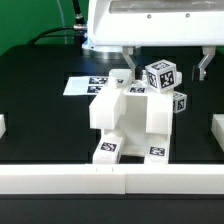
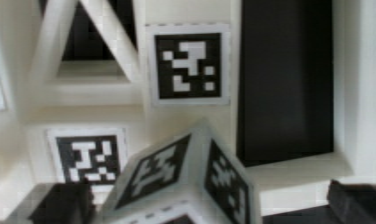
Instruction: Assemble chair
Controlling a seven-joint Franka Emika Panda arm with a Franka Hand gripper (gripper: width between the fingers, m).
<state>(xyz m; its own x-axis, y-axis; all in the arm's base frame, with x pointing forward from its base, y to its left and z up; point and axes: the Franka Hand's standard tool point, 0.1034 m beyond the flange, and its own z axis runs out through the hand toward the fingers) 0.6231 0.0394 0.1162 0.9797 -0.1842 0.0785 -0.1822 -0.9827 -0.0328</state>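
The chair's white blocky parts [image 1: 130, 115] stand joined in the table's middle, with tags on their lower front faces. A white tagged block [image 1: 160, 75] sits tilted on top of them, toward the exterior view's right. My gripper [image 1: 167, 66] hangs over it, a finger on each side. In the wrist view the gripper [image 2: 203, 205] is open. The tilted block [image 2: 185, 178] lies between the dark fingers [image 2: 60, 205] with a gap on both sides. Behind it are tagged white chair faces [image 2: 188, 65] and a dark slot.
The marker board [image 1: 90, 85] lies flat behind the chair toward the exterior view's left. A low white rail [image 1: 110, 180] runs along the front edge. Short white pieces stand at the left edge [image 1: 2, 125] and right edge [image 1: 216, 130].
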